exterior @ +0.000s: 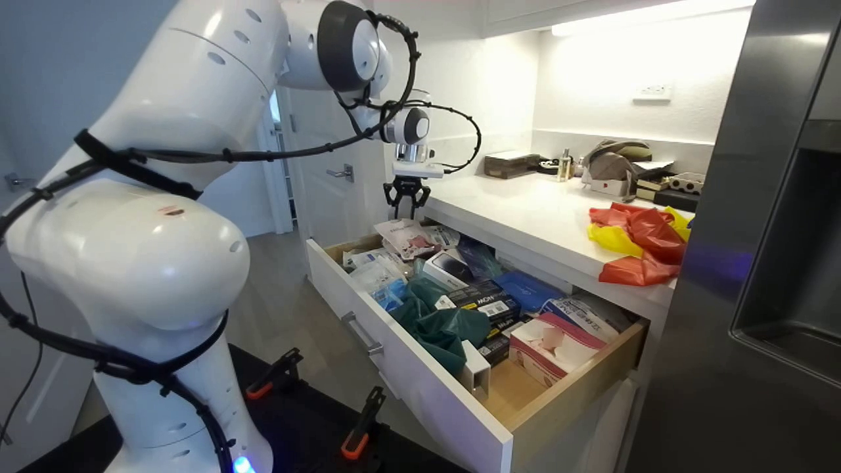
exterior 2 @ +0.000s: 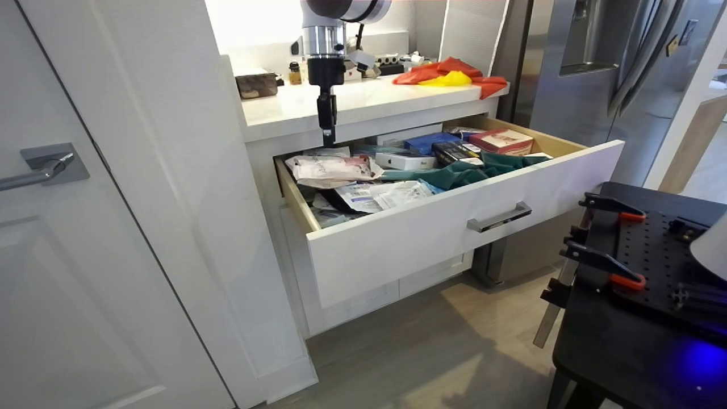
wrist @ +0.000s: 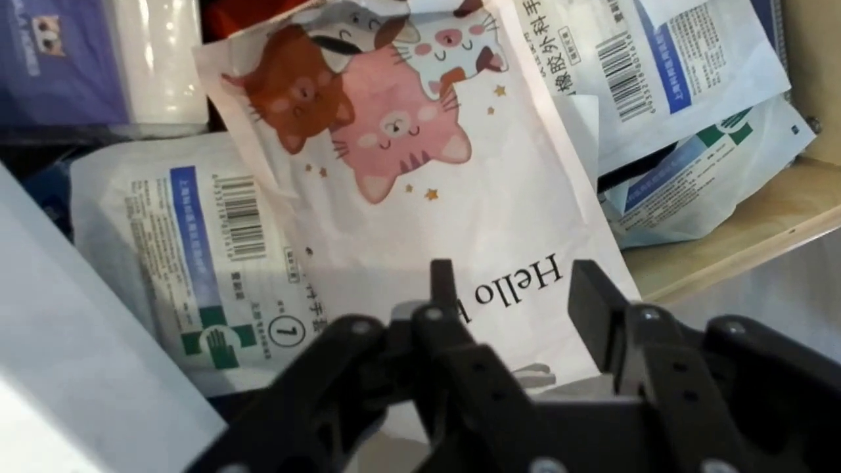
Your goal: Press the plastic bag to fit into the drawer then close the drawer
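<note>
Plastic bag (wrist: 473, 210) lies atop other packets (wrist: 158, 276) in the open drawer (exterior 2: 397, 250), below the gripper (wrist: 517, 282); from where I stand, its fingers (wrist: 599, 305) are apart, holding nothing. Risk: parted fingers may leave the middle bulging, to snag beneath the counter (exterior: 525, 203) on closing.

Grey fridge (exterior: 736, 381) beside a white countertop (exterior: 519, 197)

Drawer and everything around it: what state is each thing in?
Drawer: pulled open, not yet closed
Gripper: open, holding nothing
Cat-print bag: ungripped, lying on white packets, print up
Green material: crumpled, inside the drawer
Red-and-yellow material: crumpled, on the counter
Light strip: on
</note>
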You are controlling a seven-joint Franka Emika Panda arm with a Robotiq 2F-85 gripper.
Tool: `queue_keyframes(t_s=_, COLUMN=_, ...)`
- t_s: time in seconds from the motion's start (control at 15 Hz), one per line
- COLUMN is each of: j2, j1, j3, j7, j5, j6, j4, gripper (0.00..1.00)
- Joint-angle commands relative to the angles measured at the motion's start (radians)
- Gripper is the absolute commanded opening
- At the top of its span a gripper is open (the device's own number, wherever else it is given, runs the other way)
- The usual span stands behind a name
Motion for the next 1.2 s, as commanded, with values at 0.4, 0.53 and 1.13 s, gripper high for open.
queue_keyframes(t_s=0.4, j2=0.115, j1=0.019, j3=0.037, j7=-0.021, j5=-0.053, j6=0.142, j4=0.121, gripper=0.00)
queue_keyframes(t_s=0.53, j2=0.139, j1=0.003, j3=0.065, j7=-0.031, j5=-0.025, j6=0.170, j4=0.124, gripper=0.00)
queue_keyframes(t_s=1.13, j2=0.173, j1=-0.057, j3=0.116, j7=-0.045, j5=0.027, j6=0.125, j4=0.074, gripper=0.00)
